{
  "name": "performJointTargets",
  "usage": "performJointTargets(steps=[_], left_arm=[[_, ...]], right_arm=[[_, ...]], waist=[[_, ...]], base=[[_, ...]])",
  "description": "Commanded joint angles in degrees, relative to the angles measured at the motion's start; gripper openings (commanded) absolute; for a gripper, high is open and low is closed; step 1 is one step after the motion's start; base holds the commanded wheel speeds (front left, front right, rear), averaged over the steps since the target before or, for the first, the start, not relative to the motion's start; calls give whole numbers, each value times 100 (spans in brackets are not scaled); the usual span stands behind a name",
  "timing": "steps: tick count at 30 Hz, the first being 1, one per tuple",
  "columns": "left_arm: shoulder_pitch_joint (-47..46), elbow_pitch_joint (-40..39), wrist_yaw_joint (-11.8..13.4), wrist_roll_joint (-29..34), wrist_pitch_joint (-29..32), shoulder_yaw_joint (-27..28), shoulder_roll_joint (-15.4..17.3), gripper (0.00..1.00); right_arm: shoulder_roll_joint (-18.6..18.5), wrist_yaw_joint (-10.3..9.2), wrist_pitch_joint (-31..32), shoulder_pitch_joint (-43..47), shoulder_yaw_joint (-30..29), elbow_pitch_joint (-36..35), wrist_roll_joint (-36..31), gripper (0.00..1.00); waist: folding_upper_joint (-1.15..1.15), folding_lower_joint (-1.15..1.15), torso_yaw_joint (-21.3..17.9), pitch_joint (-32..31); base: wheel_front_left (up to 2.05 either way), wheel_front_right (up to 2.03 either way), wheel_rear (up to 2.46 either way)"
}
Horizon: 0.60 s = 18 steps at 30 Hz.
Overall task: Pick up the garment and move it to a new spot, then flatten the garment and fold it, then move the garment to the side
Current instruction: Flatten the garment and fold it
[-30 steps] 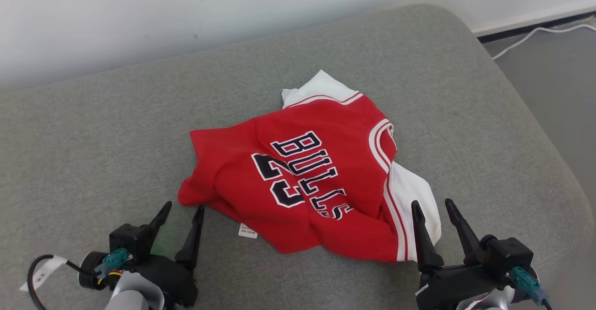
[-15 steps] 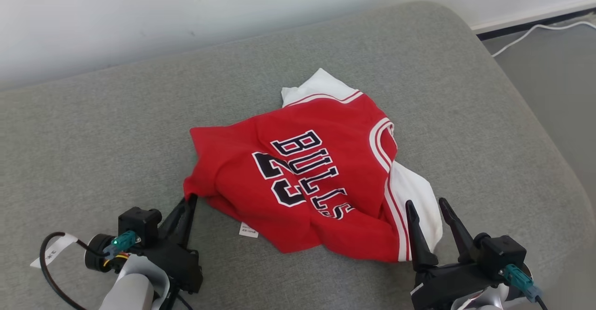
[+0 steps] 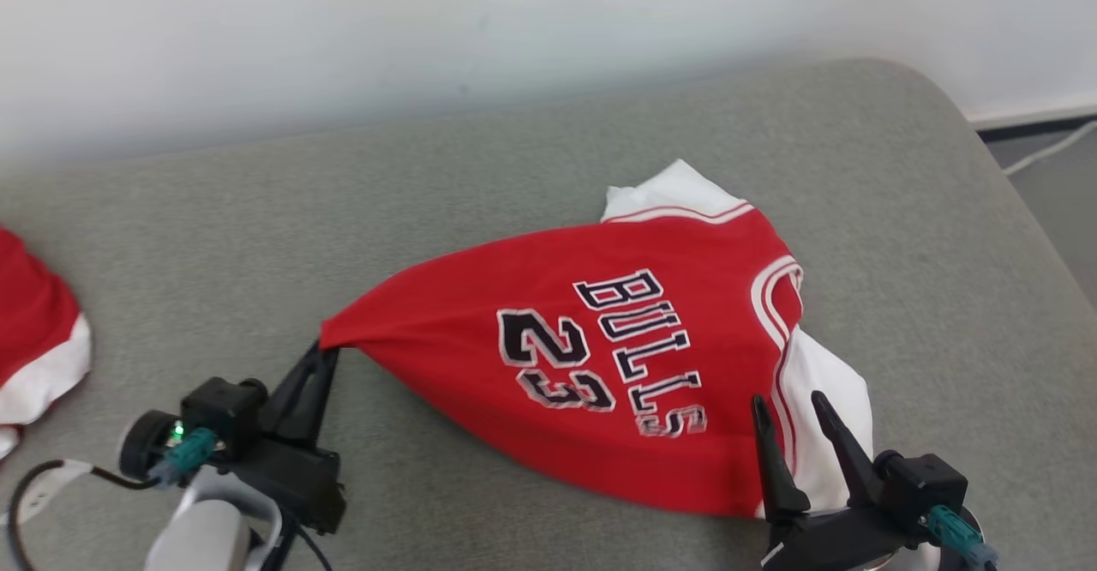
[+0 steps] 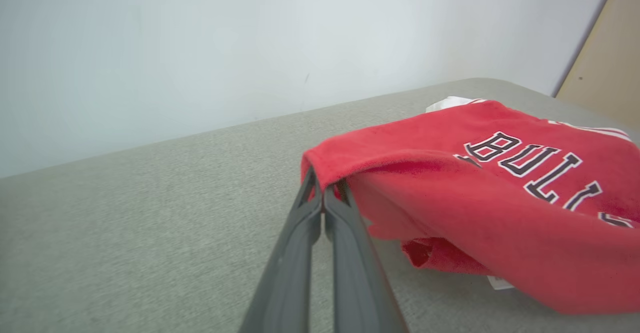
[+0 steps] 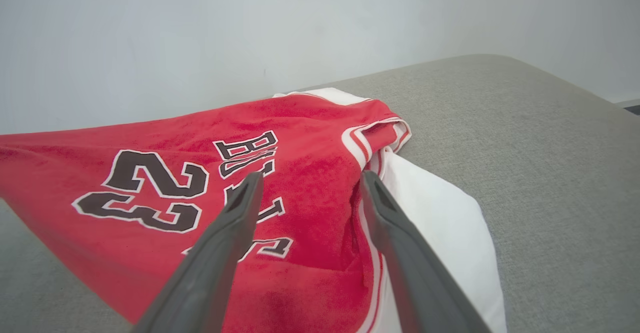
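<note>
Grey woven upholstery (image 3: 531, 177) runs across the middle and bottom of the head view, below a white wall (image 3: 428, 22). From centre to lower right lies the red garment (image 3: 617, 357) lettered BULLS 23, with white fabric at its top and right edges. At the far left edge sits a red-and-white cloth (image 3: 34, 339), perhaps another garment, cut off by the frame. The left gripper (image 3: 324, 352), lower left, is clenched on the garment's left corner, which is drawn to a raised point. The right gripper (image 3: 788, 399), lower right, is spread wide over the garment's right edge, grasping nothing.
</note>
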Motion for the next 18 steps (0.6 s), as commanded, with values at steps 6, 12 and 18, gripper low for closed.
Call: performJointTargets(steps=[6, 12, 18], left_arm=[[17, -482, 5, 61, 134, -38, 467, 0], [242, -1226, 10, -14, 686, -22, 762, 0], [549, -1342, 78, -158, 945, 71, 887, 0]], right_arm=[[-18, 3, -10, 169, -85, 48, 15, 100], [15, 3, -40, 195, -123, 98, 9, 100], [33, 3, -62, 117, -182, 202, 34, 100]], waist=[[0, 0, 559, -385], [0, 0, 643, -416], [0, 0, 530, -385]], base=[[0, 0, 0], [0, 0, 0], [0, 0, 0]])
